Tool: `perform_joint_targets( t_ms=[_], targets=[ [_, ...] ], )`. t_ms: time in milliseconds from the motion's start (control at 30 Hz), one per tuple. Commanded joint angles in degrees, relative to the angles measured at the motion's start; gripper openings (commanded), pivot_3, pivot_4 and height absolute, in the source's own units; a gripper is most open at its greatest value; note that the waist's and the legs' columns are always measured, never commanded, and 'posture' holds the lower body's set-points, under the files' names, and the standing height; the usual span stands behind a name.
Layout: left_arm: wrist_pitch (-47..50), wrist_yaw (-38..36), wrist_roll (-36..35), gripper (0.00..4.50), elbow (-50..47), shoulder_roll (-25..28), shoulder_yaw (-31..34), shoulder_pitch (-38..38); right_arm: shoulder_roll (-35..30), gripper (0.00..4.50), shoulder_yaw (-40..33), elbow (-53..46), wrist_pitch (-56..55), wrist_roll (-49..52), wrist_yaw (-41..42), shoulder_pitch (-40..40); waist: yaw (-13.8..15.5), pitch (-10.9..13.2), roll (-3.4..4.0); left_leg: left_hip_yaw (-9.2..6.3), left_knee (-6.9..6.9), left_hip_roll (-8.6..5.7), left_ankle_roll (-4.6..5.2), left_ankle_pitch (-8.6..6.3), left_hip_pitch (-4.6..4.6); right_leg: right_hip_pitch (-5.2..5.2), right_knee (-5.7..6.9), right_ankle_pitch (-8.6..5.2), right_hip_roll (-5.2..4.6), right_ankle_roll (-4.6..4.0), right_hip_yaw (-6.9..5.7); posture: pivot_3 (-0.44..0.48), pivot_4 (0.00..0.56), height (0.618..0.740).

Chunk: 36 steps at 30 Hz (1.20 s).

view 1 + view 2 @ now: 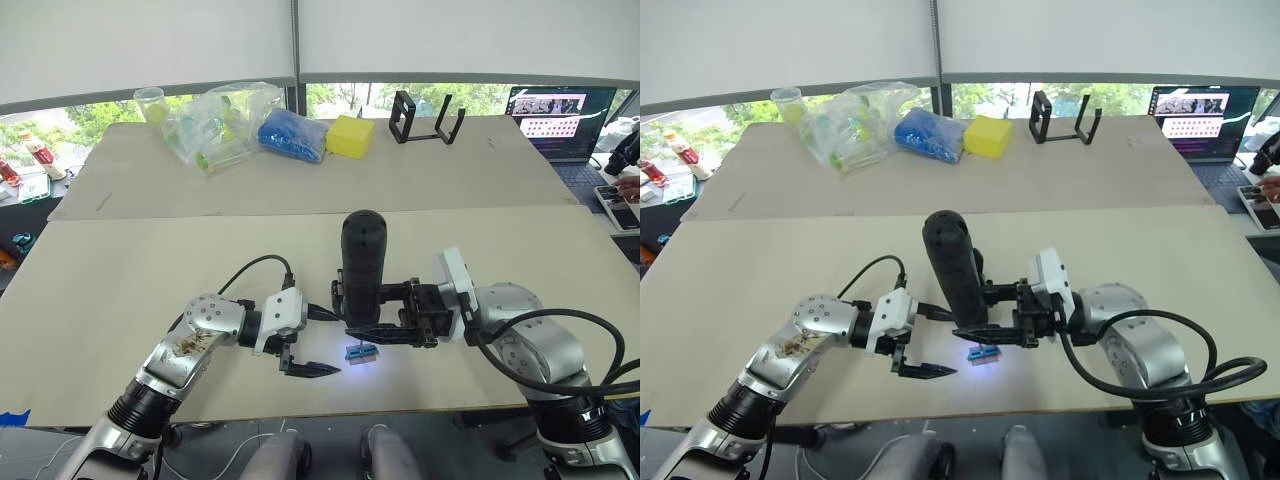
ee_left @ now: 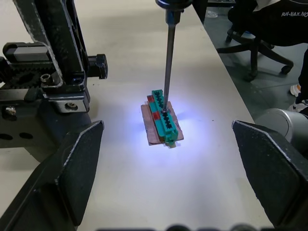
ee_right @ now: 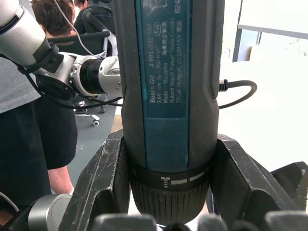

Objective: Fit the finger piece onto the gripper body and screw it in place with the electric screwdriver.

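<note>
The right gripper [image 1: 392, 333] is clamped on the electric screwdriver [image 1: 362, 262], fingers pressed against both sides of the barrel just above its collar, and the tool stands upright near the front edge of the worktop [image 1: 120, 290]. Its thin metal bit [image 2: 169, 57] comes straight down and the tip sits on a small green block [image 2: 163, 118], which lies on a brownish backing piece, all of it lit by a bluish-white glow from the tool's light. The block rests flat on the worktop, close to the front edge, about midway along it.

The left gripper [image 1: 312, 345] hangs just beside the block on the robot's left, fingers spread wide with nothing between them; in the left wrist view the two black fingers [image 2: 79, 168] flank the lit patch and touch nothing.

Along the far edge of the rear board sit a clear plastic bag [image 1: 215, 122], a blue bundle [image 1: 292, 134], a yellow block [image 1: 350, 136] and a black frame [image 1: 427, 118]. A laptop [image 1: 560, 120] stands open off the far right corner.
</note>
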Motion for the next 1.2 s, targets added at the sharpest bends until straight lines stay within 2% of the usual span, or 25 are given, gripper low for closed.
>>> perform_joint_targets(
  t_ms=[33, 533, 900, 1200],
  targets=[
    [-0.87, -0.11, -0.09, 4.5, -0.76, -0.04, 0.22, -0.28, 0.33, 1.92, -0.66, -1.97, -2.01, 1.08, 0.45, -0.41, 0.0, 0.0, 0.0, 0.0, 0.0, 0.0, 0.0, 0.0, 0.0, 0.0, 0.0, 0.0, 0.0, 0.0, 0.0, 0.0, 0.15, 0.737],
    [-0.58, 0.1, -0.14, 4.5, -0.97, 0.16, 0.44, -0.22, 0.61, 1.92, -0.31, -0.18, -4.42, -0.46, 0.85, -0.7, 0.0, 0.0, 0.0, 0.0, 0.0, 0.0, 0.0, 0.0, 0.0, 0.0, 0.0, 0.0, 0.01, 0.0, 0.0, 0.0, 0.15, 0.737],
    [3.77, 3.06, -2.74, 4.5, -3.34, 0.84, 4.02, 1.41, 0.01, 1.92, -2.4, -3.9, -1.45, 3.42, -1.63, -0.38, -0.01, 0.0, 0.0, 0.0, 0.0, 0.0, 0.0, 0.0, 0.0, -0.02, 0.02, 0.0, 0.01, 0.0, 0.0, 0.0, 0.15, 0.737],
    [9.38, 8.77, -6.0, 4.5, -7.81, 1.92, 9.77, 5.46, -2.46, 1.92, -5.48, -7.55, 6.75, 11.1, -5.74, -7.65, -0.04, 0.0, 0.0, 0.0, -0.01, 0.02, -0.01, 0.0, 0.01, -0.02, 0.01, 0.0, 0.0, 0.0, 0.01, 0.0, 0.15, 0.737]
  ],
)
